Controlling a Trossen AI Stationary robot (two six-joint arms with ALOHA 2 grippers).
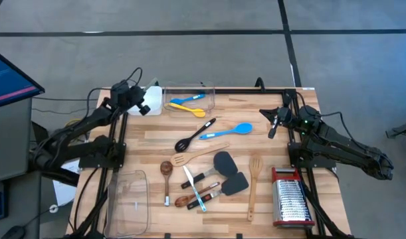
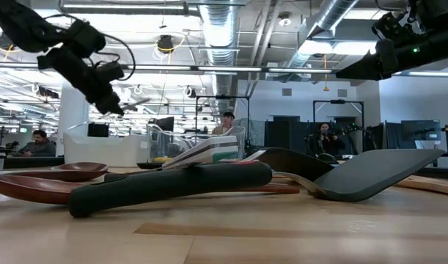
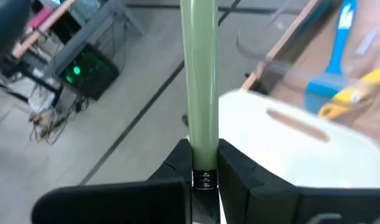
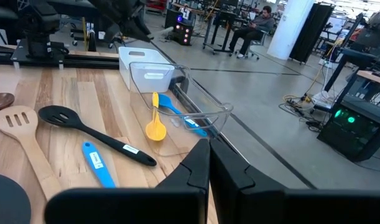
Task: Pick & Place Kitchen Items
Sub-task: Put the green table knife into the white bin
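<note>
My left gripper (image 1: 141,105) is at the table's far left, beside the white tray (image 1: 154,99), shut on a pale green rod-like handle (image 3: 199,74). My right gripper (image 1: 274,126) hangs shut and empty above the table's right side, its fingers (image 4: 208,168) together. Yellow and blue spoons (image 1: 189,103) lie in the far clear tub (image 1: 206,89). On the table lie a black slotted spoon (image 1: 195,134), a blue spoon (image 1: 228,131), wooden spoons and spatulas (image 1: 196,156), two dark grey spatulas (image 1: 222,162) and small pieces (image 1: 195,189). My left gripper pinches the pale green handle between its two fingers (image 3: 234,165), at the end that carries a small metal coil (image 3: 203,179). The handle runs straight out ahead along the fingers and is lifted clear, over the white tray's edge (image 3: 289,124) and the floor beyond.
A steel grater with red trim (image 1: 290,197) stands at the near right. A second clear tub (image 1: 131,199) sits at the near left. A long wooden utensil (image 1: 254,186) lies beside the grater. People sit in the room beyond the table.
</note>
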